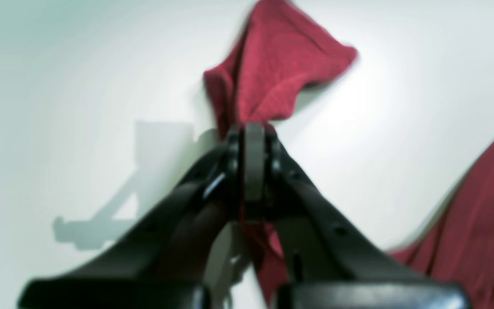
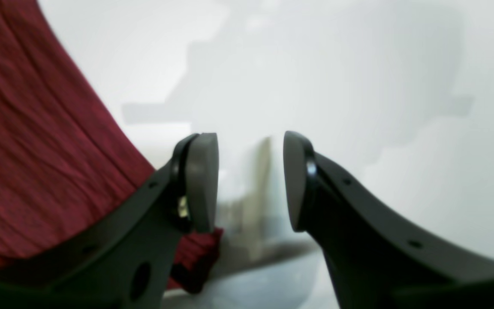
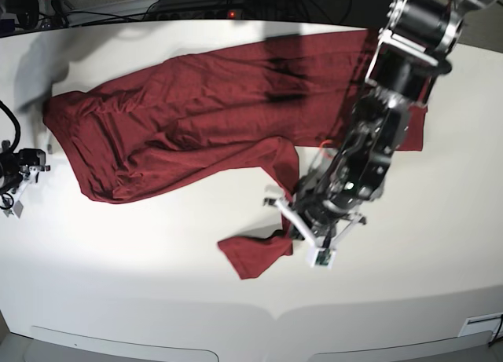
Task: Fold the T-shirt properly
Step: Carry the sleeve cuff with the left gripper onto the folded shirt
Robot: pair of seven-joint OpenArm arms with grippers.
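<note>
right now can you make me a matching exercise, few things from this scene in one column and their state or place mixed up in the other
Column one:
1. left gripper
2. right gripper
3. T-shirt
4. table

Column two:
A. white, with the maroon garment lying on it
B. jaws apart, nothing between them
C. partly folded into a long band and wrinkled, one sleeve trailing toward the near edge
D. pinched shut on the sleeve fabric

Pairs: 1-D, 2-B, 3-C, 4-A
</note>
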